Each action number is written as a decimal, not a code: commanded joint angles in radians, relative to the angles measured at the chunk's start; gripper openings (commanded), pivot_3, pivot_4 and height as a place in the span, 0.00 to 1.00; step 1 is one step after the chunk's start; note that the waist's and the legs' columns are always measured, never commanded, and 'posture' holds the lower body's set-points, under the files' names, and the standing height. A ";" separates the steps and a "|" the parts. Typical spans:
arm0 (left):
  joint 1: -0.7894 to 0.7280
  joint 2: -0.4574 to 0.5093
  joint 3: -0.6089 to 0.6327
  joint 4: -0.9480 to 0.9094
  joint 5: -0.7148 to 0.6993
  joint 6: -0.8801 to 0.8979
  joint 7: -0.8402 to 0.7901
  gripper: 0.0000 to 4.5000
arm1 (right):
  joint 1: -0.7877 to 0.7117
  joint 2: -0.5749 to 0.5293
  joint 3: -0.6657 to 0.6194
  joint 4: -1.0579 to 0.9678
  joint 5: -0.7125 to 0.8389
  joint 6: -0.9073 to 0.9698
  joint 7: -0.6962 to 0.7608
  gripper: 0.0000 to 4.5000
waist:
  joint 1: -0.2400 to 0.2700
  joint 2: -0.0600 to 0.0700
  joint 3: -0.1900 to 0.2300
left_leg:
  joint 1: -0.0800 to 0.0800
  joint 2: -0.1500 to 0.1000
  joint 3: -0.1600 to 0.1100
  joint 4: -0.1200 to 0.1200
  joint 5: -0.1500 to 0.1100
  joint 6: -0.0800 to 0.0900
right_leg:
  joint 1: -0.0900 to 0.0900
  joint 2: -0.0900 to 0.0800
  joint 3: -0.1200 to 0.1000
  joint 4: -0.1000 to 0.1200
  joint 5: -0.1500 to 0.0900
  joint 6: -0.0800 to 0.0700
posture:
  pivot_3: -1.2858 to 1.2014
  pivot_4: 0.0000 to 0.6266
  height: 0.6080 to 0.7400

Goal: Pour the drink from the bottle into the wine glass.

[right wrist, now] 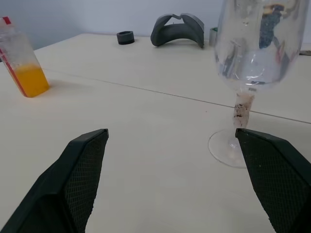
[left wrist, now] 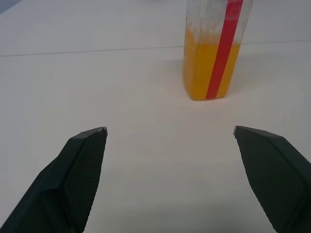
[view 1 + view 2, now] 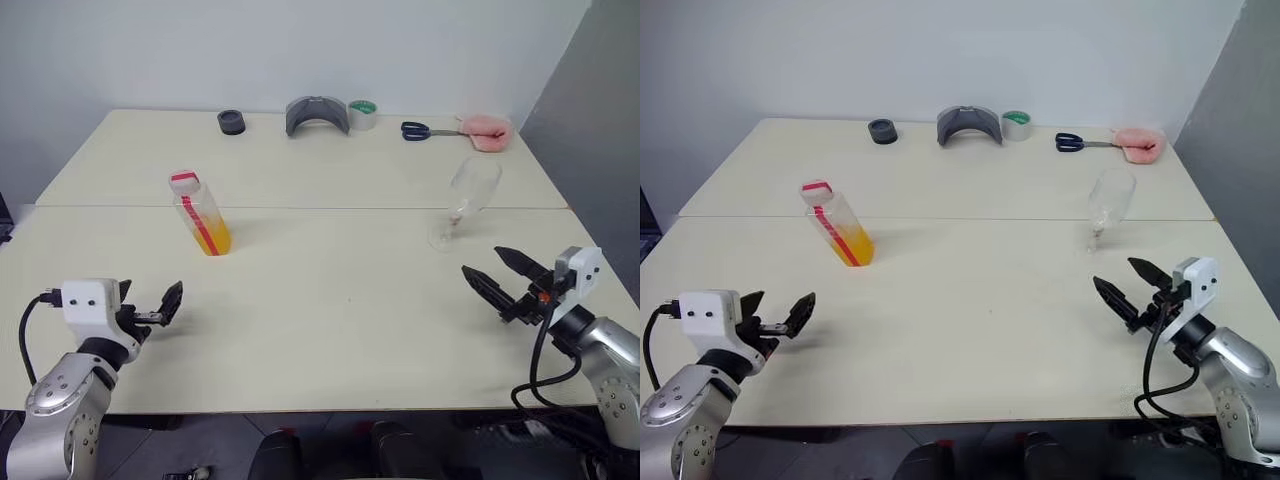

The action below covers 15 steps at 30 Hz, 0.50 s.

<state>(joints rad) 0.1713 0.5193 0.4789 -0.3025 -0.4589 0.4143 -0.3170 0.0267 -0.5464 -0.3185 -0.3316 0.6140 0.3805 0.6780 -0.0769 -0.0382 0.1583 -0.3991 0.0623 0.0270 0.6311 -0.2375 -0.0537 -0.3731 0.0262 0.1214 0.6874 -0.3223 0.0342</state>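
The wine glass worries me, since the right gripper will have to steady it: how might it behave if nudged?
The wine glass looks top-heavy: a tall bowl on a thin stem over a small round foot, so a push up high would probably tip it. It is empty, so likely light and easily slid. Thin clear walls suggest it is fragile.

Each arm is silver-grey metal with rounded joint housings, ending in a white boxy wrist block. The left claw (image 3: 150, 308) and right claw (image 3: 500, 272) have black, tapered fingers with mesh-textured pads (image 2: 82, 170). Black cables loop behind each claw.
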 commanded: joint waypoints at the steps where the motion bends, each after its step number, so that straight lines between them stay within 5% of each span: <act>1: -0.015 0.010 0.025 -0.029 0.003 -0.002 0.001 1.00 | -0.008 -0.003 -0.008 -0.018 0.006 -0.022 0.013 0.99 | 0.001 0.000 0.000 | 0.000 0.000 0.000 0.000 0.000 0.000 | 0.000 0.000 0.000 0.000 0.000 0.000 | 0.52 0.24 1.00; 15: -0.054 0.014 0.027 -0.012 0.001 -0.009 -0.004 1.00 | -0.014 0.008 -0.029 0.016 -0.039 -0.049 -0.030 0.99 | 0.002 0.000 0.000 | 0.000 0.000 0.000 0.000 0.000 0.000 | 0.000 0.000 0.000 -0.001 0.000 0.000 | 0.52 0.24 1.00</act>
<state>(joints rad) 0.1307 0.5206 0.4791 -0.3015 -0.4605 0.4139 -0.3197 0.0262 -0.5419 -0.3165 -0.3226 0.5923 0.3570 0.6771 -0.0746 -0.0382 0.1583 -0.3993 0.0622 0.0270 0.6311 -0.2375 -0.0537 -0.3731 0.0265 0.1213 0.6867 -0.3223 0.0342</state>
